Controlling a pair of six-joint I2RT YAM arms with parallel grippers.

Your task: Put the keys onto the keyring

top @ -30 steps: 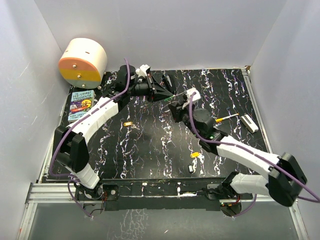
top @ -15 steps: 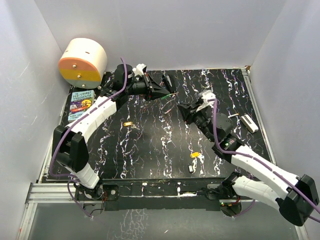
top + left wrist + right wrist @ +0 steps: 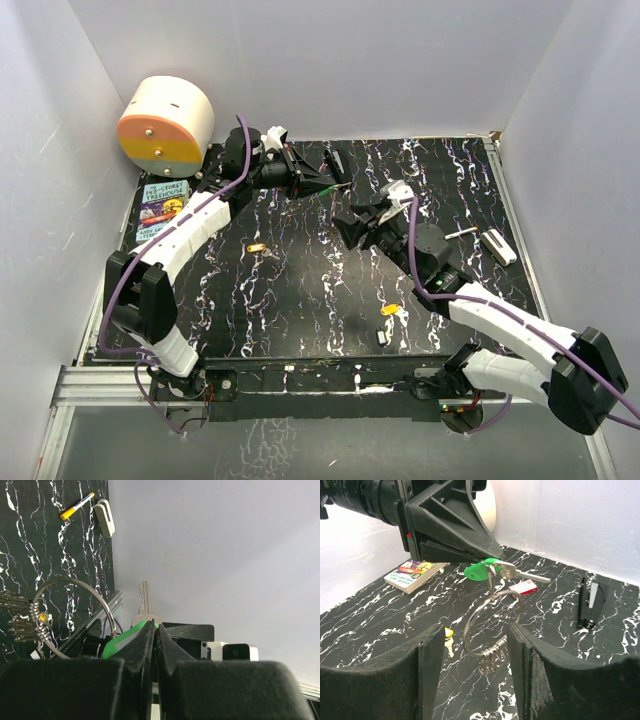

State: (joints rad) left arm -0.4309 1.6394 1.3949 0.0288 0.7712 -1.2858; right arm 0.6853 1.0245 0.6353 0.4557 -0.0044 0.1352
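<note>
The left claw [image 3: 154, 630] is pressed together on the head of the green key [image 3: 482, 571], holding it up off the black marbled table [image 3: 300, 290] with the silver blade pointing outward. The keyring [image 3: 492, 659] hangs from that key: its thin wire loop drops straight down below the green head, and the bunch of small grey keys sits at the bottom of the loop, clear of the table as far as the right wrist view shows.

The right claw [image 3: 475, 630] is spread, level with the keyring and just on the near side of it. Its two fingers [image 3: 431, 670] stand one on each side of the loop in the wrist view and hold nothing.

A yellow key [image 3: 257, 247] lies flat on the table, left of the keyring and nearer the arm bases. An orange key [image 3: 390, 309] lies well nearer the bases, right of the keyring. A small red-and-white box [image 3: 524, 587] lies just behind the keyring, and a book lies far to its left.
</note>
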